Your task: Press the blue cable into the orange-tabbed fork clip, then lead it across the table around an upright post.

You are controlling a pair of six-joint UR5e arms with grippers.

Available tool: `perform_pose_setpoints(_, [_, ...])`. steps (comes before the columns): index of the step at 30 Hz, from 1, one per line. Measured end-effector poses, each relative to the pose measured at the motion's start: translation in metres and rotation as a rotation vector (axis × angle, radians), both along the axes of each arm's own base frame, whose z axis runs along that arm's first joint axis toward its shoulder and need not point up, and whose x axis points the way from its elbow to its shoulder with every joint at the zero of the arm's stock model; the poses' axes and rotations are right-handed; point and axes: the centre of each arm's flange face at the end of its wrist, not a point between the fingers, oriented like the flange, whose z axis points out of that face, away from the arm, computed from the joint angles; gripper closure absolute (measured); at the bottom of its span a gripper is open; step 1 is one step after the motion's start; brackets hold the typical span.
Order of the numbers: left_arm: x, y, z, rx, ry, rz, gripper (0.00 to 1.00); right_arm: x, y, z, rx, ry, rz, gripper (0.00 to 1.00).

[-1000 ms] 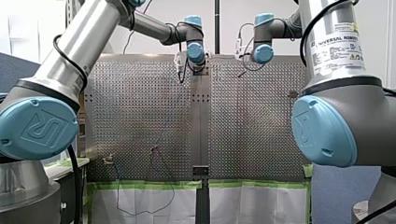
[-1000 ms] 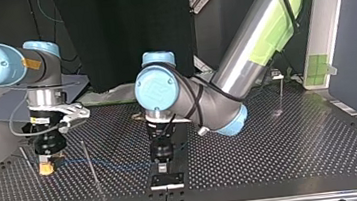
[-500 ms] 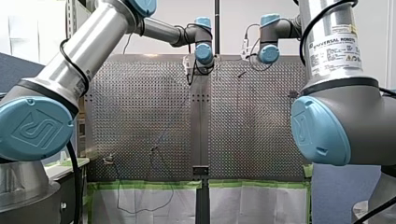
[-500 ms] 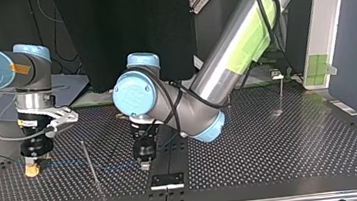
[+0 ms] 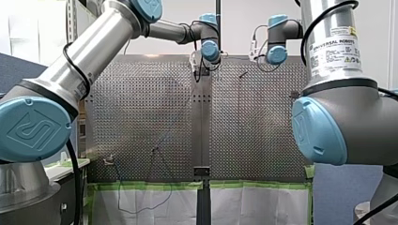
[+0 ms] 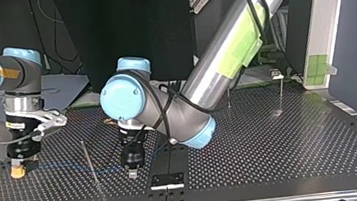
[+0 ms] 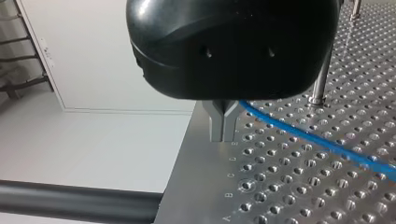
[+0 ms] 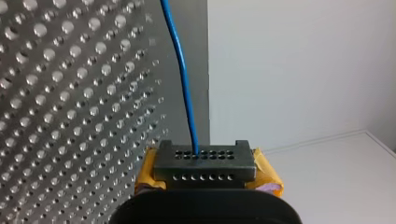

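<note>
My right end effector point(image 8: 204, 163) and my left end effector point(image 7: 223, 126) are both closed on the cable point(image 8: 183, 79).
The yellow-padded right one is clamped tight, and the thin blue cable comes straight out of its dark perforated finger block and runs ahead along the desk's point(image 7: 289, 186) edge. The left one's metal fingers are pressed tip to tip just above the desk. The cable comes out from them and runs low over the holes, passing near the post point(image 7: 322, 84).

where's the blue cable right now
In the top view's left half, the thin blue cable runs low over the perforated metal table, between my right end effector and my left end effector, passing a thin upright post.
</note>
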Motion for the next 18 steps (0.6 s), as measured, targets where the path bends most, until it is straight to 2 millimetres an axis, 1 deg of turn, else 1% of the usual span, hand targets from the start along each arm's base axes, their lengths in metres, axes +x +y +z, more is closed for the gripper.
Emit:
perform_pose_setpoints(9, [0.005, -0.010, -0.014, 0.005, 0.012, -0.014, 1.00, -0.014, -0.012, -0.009, 0.015, 0.001, -0.009, 1.00])
perform_pose_setpoints(15, [0.007, -0.015, -0.024, 0.011, 0.021, -0.021, 1.00, -0.022, -0.025, -0.030, 0.047, 0.008, -0.018, 1.00])
perform_pose_setpoints(18, [0.010, -0.017, -0.031, 0.016, 0.027, -0.024, 1.00, -0.026, -0.030, -0.037, 0.058, 0.008, -0.024, 1.00])
